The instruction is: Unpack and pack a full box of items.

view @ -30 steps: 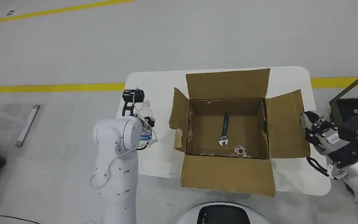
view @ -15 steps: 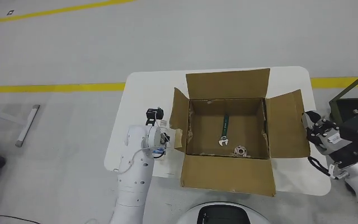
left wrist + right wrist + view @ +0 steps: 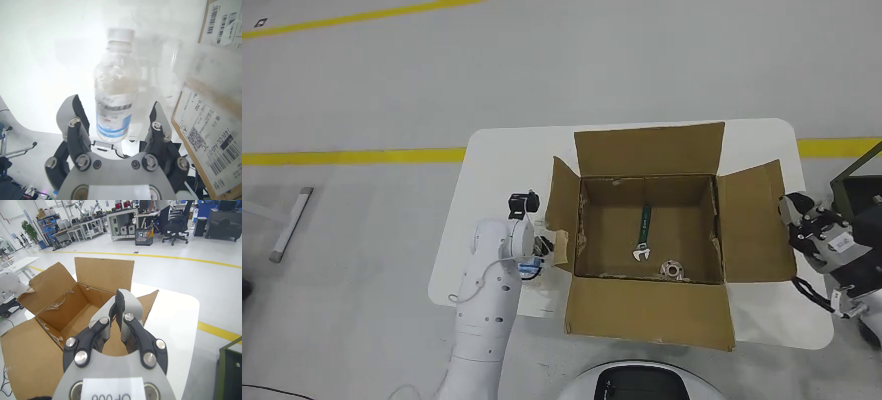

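An open cardboard box (image 3: 650,310) stands on the white table (image 3: 512,160). On its floor lie a green-handled wrench (image 3: 642,233) and a small round metal part (image 3: 672,268). My left gripper (image 3: 116,102) is close to the box's left flap (image 3: 562,215). It is open, and a clear water bottle (image 3: 115,94) with a white cap and blue label sits between its fingers (image 3: 79,111) with a gap on each side. My right gripper (image 3: 120,294) is shut on nothing and hangs by the outer edge of the box's right flap (image 3: 757,225).
The four box flaps stand out beyond the opening, and the left one has torn edges. A dark green bin (image 3: 857,185) stands off the table's right side. Bare tabletop (image 3: 492,200) lies left of the box.
My left arm has swung in from the table's left edge to the box's left flap, bringing the bottle along. The right gripper has shifted only slightly.
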